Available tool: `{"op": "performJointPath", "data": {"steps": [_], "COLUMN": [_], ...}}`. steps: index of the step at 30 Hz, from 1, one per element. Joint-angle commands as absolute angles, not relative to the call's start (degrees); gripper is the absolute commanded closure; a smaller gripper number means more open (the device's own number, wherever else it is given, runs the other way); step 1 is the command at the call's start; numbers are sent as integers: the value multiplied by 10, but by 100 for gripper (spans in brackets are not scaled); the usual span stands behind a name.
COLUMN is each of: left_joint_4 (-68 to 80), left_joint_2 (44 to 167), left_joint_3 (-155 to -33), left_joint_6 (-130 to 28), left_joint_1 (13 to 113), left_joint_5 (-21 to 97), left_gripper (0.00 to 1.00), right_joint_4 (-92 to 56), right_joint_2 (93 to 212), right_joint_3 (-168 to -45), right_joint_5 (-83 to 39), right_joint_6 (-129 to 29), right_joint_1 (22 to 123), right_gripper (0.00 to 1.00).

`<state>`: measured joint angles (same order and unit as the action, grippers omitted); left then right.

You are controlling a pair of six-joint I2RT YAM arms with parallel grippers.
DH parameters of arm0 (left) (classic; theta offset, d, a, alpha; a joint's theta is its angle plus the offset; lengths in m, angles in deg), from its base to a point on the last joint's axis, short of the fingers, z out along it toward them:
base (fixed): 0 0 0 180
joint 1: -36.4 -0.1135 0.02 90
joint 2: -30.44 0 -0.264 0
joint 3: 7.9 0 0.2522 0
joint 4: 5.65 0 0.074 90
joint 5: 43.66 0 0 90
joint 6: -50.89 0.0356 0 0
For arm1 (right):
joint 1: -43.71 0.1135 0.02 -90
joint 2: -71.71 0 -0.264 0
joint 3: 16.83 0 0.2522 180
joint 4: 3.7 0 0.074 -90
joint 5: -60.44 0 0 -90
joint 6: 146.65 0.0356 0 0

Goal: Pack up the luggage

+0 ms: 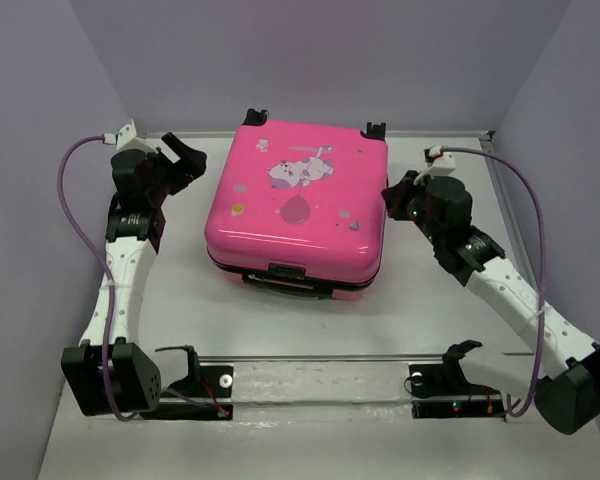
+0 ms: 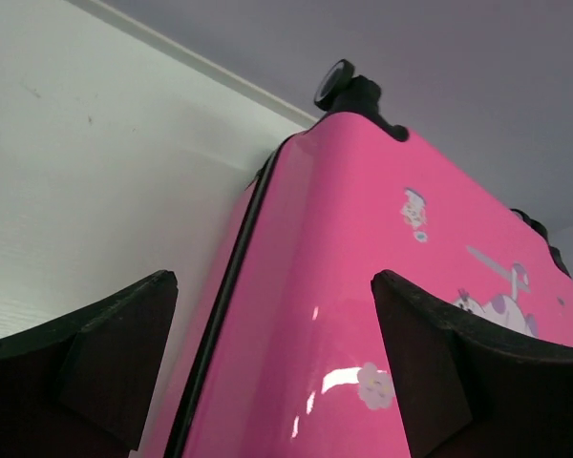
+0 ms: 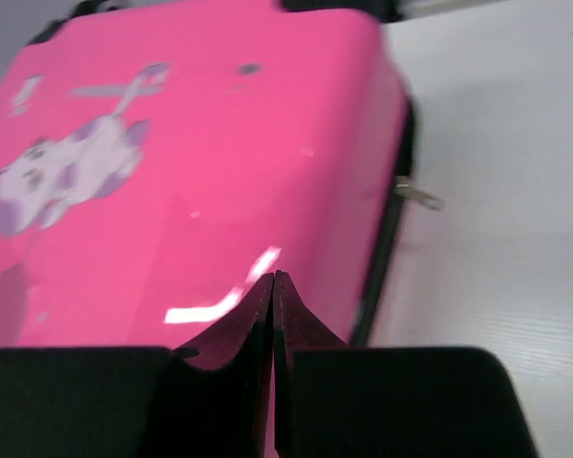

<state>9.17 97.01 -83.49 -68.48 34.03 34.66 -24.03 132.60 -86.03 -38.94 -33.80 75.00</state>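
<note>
Table | luggage closed | left end effector agape | right end effector pinched

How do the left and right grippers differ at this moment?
The left gripper is open wide; the right gripper is shut, its tips pressed together. The left gripper sits at the left side of the luggage, the right gripper at its right side. Both hold nothing and face the closed pink shell.
</note>
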Motion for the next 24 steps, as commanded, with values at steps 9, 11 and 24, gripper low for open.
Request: {"op": "performJointPath", "data": {"steps": [9, 11, 24], "left_joint_4": [-25, -39, -151], "left_joint_2": [1118, 1135, 1149], "left_joint_3": [-760, -739, -583], "left_joint_6": [-787, -803, -863], "left_joint_1": [278, 280, 380], "left_joint_5": [302, 321, 371], "left_gripper": [28, 34, 61], "right_joint_4": [-236, -227, -189], "right_joint_2": [1430, 1458, 1622], "right_joint_3": [-834, -840, -916], "right_joint_5": [-347, -335, -171], "right_joint_6": [-303, -298, -295], "right_joint_1": [571, 571, 571], "right_gripper": [93, 93, 93]}}
